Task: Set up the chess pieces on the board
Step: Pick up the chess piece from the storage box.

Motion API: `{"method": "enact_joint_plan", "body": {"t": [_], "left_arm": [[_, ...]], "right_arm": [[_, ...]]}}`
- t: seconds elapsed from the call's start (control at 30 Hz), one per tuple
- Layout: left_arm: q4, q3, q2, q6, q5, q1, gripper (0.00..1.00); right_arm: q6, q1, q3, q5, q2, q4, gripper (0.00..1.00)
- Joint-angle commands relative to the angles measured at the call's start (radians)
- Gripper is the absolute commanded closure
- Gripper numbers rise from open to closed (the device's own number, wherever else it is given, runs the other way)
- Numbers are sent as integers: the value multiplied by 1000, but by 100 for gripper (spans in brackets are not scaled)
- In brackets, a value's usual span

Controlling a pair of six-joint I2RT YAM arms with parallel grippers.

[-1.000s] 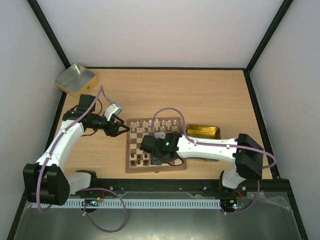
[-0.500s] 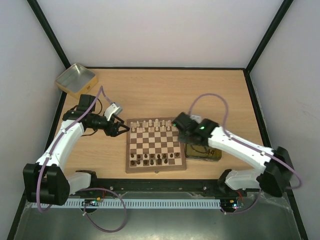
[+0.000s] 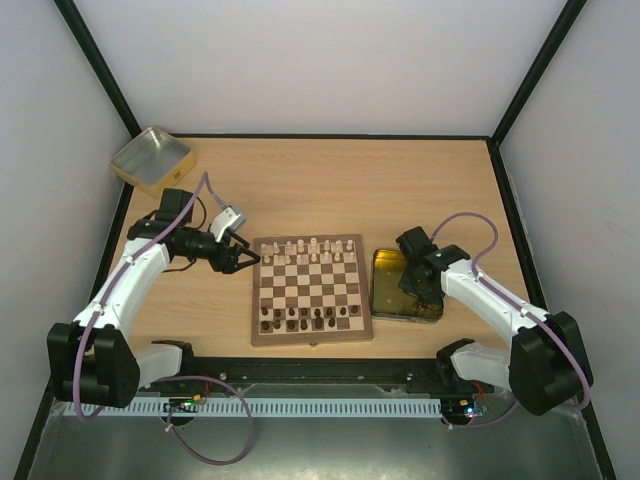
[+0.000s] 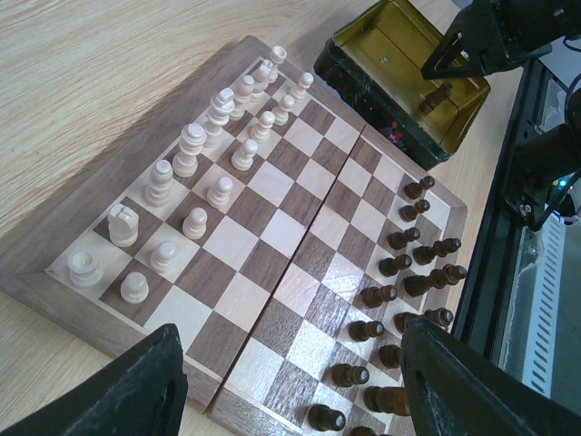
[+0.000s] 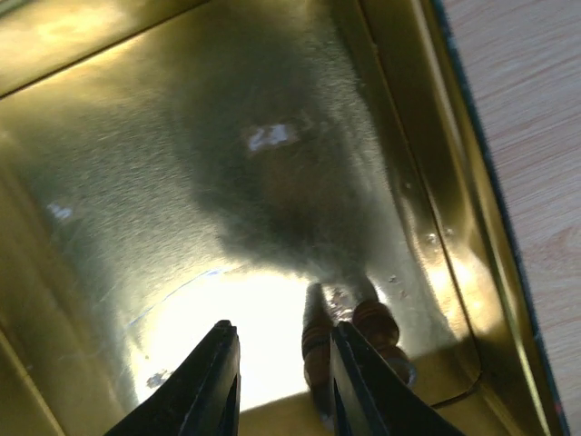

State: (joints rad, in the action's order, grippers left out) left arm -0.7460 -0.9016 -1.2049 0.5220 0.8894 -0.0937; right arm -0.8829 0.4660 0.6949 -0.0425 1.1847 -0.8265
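The board (image 3: 310, 285) lies in the middle of the table. Cream chess pieces (image 3: 300, 248) fill its far two rows and dark chess pieces (image 3: 310, 318) its near two rows, except for two empty squares at the right end of the nearest row. My right gripper (image 3: 415, 290) is down inside a gold tin (image 3: 380, 262) to the right of the board. In the right wrist view it (image 5: 281, 386) is open, with one dark piece (image 5: 318, 350) lying between the fingers and a second (image 5: 381, 327) just outside the right finger. My left gripper (image 3: 235, 258) hovers open and empty at the board's far left corner. In its wrist view the board (image 4: 272, 263) lies below.
A second gold tin (image 3: 150, 160) sits at the far left corner of the table. The black frame rail (image 3: 330, 368) runs along the near edge. In the left wrist view the right-hand tin (image 4: 363, 73) holds a dark piece (image 4: 436, 95).
My right arm has swung from over the board's near dark rows to the right and lowered its gripper into the tin. The left arm has not moved.
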Motion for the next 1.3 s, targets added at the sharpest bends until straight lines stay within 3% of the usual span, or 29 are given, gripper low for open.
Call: {"method": "enact_joint_plan", "body": {"t": [0.0, 1.27], "left_arm": [[-6, 1, -8, -8, 8, -6, 35], [-18, 1, 5, 10, 20, -18, 35]], "right_arm": [[61, -55, -38, 37, -9, 38, 74], [26, -58, -57, 40, -63, -34, 78]]}}
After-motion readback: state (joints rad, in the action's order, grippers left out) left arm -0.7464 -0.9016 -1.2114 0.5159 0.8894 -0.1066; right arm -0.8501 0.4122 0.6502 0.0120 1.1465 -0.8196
